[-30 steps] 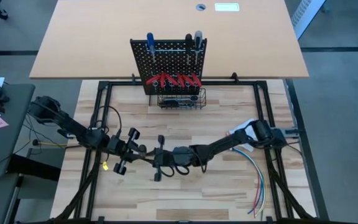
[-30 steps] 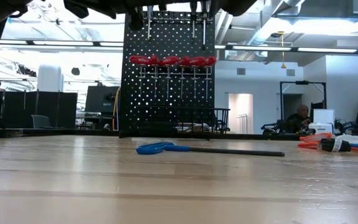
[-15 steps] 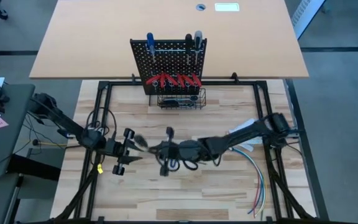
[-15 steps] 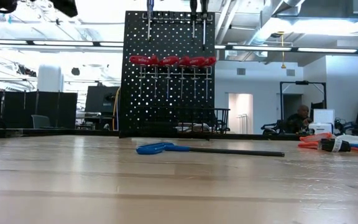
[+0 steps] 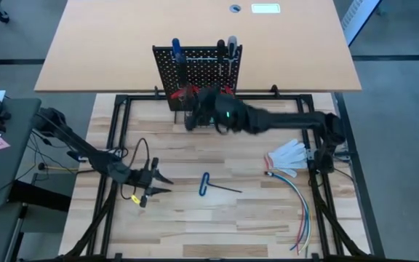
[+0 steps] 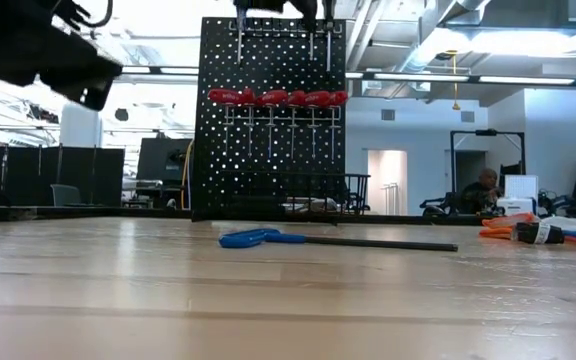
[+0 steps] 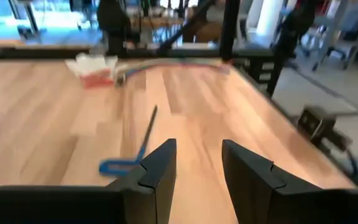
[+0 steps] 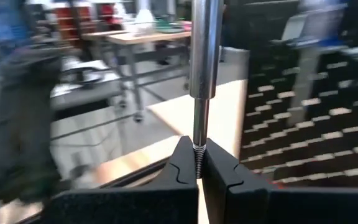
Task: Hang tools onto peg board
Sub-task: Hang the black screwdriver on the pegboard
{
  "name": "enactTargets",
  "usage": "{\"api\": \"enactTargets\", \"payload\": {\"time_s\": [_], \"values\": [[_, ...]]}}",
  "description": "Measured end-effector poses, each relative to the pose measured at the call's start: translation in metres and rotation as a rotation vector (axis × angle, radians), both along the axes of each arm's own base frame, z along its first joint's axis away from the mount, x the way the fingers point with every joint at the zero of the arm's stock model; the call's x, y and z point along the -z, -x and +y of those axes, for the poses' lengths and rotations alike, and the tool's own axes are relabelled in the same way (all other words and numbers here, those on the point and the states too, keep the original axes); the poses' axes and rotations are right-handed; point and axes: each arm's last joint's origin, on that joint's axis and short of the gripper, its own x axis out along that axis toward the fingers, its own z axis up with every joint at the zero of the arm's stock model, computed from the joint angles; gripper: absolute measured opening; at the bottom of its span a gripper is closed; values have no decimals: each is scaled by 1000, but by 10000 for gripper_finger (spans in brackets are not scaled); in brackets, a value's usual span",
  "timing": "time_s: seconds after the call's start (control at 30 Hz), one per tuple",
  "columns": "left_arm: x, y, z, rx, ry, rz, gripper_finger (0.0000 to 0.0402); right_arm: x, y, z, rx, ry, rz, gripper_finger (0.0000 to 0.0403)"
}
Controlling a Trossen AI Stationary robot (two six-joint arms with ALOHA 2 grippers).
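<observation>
Right gripper, raised just before the upright black perforated peg board, fingers clamped on a slender metal shaft standing upright between the pads; shaft's upper end out of the wrist view, handle not seen. In the high view, right gripper over the black wire basket at the board's foot, partly covering the row of red-handled pliers hung across the board. Blue-handled screwdriver and dark-handled screwdrivers seated in the ring holders along the board's top edge.

Left gripper, low over the pale wooden tabletop near its left side, fingers parted a moderate width, nothing between them. Blue-handled hex key with long dark shaft, flat on the table just ahead of the left gripper, well apart from the board.

Bundle of coloured wires and a white-and-red object at the table's right side, beside the right arm's base.
</observation>
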Motion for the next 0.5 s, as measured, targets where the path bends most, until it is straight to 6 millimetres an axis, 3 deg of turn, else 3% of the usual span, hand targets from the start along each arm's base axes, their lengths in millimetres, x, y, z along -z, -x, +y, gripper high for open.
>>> {"api": "enactTargets", "payload": {"time_s": [0.1,0.23,0.5], "values": [[8,-3,-4,-4,-19,34,122,-9,5,-31,71,-22,-8,2],[17,-6,-8,-18,-50,72,122,-18,12,-58,81,-49,-28,2],[22,-10,-11,-20,-55,72,122,1,3,-77,68,-56,9,2]]}}
